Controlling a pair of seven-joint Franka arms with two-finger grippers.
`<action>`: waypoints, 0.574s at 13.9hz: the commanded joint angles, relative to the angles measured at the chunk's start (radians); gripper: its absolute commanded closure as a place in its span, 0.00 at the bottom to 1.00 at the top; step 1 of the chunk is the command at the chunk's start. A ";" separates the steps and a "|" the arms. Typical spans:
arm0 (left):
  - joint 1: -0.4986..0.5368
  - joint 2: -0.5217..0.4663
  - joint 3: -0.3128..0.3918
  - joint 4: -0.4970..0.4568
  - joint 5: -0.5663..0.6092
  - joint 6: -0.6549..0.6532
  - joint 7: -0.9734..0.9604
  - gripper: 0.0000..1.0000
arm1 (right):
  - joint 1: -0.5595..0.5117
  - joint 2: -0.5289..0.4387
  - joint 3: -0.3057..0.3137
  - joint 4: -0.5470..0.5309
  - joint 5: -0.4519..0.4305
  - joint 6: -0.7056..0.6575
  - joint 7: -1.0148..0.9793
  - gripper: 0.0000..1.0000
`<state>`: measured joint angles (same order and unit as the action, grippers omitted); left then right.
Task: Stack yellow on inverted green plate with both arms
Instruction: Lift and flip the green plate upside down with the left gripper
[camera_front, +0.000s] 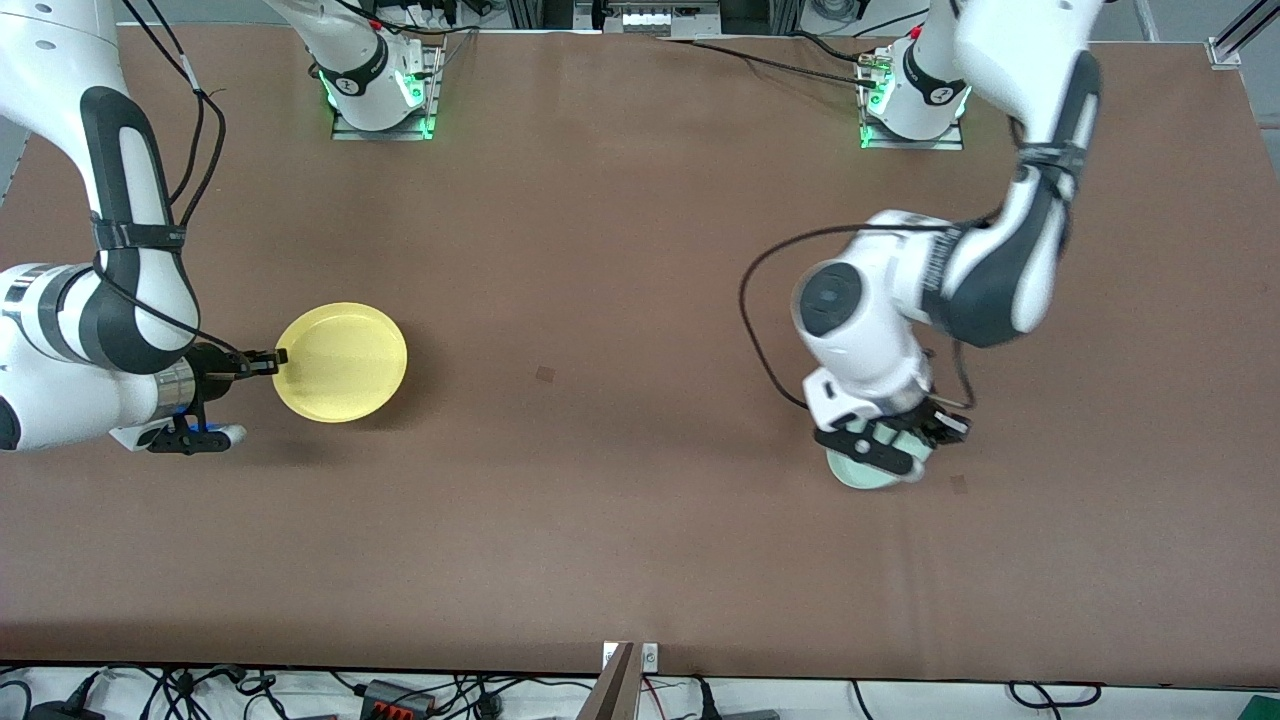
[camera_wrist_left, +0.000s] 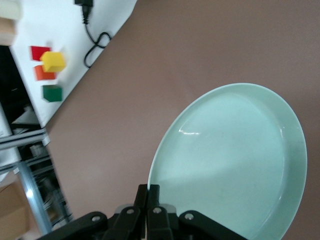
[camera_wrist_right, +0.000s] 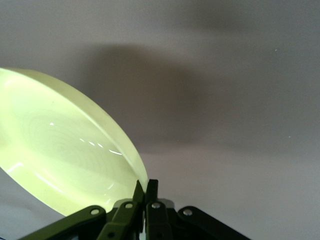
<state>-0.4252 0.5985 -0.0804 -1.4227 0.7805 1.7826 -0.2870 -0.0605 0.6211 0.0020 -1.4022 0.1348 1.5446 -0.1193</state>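
The yellow plate (camera_front: 340, 362) is at the right arm's end of the table, held by its rim well above the cloth, with a shadow under it. My right gripper (camera_front: 278, 357) is shut on that rim. In the right wrist view the fingers (camera_wrist_right: 146, 184) pinch the plate's edge (camera_wrist_right: 65, 150). The pale mint-green plate (camera_front: 860, 472) is toward the left arm's end, tilted steeply and mostly hidden under the left wrist. My left gripper (camera_front: 900, 445) is shut on its rim. In the left wrist view (camera_wrist_left: 150, 187) the plate's hollow side (camera_wrist_left: 230, 165) faces the camera.
The brown table (camera_front: 620, 300) carries two small dark marks (camera_front: 545, 374) (camera_front: 958, 484). In the left wrist view, coloured blocks (camera_wrist_left: 50, 70) and a black cable (camera_wrist_left: 95, 42) lie on a white surface past the table's edge.
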 joint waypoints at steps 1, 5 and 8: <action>-0.148 0.081 0.021 0.024 0.188 -0.110 -0.209 0.98 | -0.004 -0.004 0.003 0.000 0.016 -0.014 -0.017 1.00; -0.286 0.165 0.019 0.031 0.302 -0.215 -0.441 0.98 | 0.001 -0.004 0.004 0.003 0.014 -0.012 -0.017 1.00; -0.340 0.204 0.019 0.030 0.309 -0.238 -0.567 0.96 | 0.010 -0.006 0.004 0.006 0.012 -0.012 -0.019 1.00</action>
<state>-0.7411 0.7779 -0.0751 -1.4213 1.0626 1.5658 -0.7989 -0.0564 0.6212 0.0034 -1.4023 0.1348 1.5446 -0.1235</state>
